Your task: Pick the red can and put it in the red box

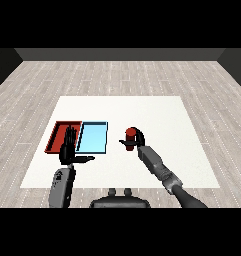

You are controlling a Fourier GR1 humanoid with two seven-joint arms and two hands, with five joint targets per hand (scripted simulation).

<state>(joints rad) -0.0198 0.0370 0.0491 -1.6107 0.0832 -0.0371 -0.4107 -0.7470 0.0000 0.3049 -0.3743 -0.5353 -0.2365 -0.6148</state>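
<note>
A red can (130, 134) stands upright on the white table (157, 115), right of the trays. My right hand (137, 141) is against its right side, fingers and thumb curled round it. The red tray (57, 133) lies at the left of the table with the light blue tray (93, 137) touching its right side. My left hand (68, 148) hovers over the red tray's near right corner, fingers straight and pointing away, thumb out to the right, holding nothing. It hides part of the red tray.
The table's white top extends beyond and to the right of the can. A grey plank floor (117, 75) surrounds the table. Both forearms come in from the lower corners.
</note>
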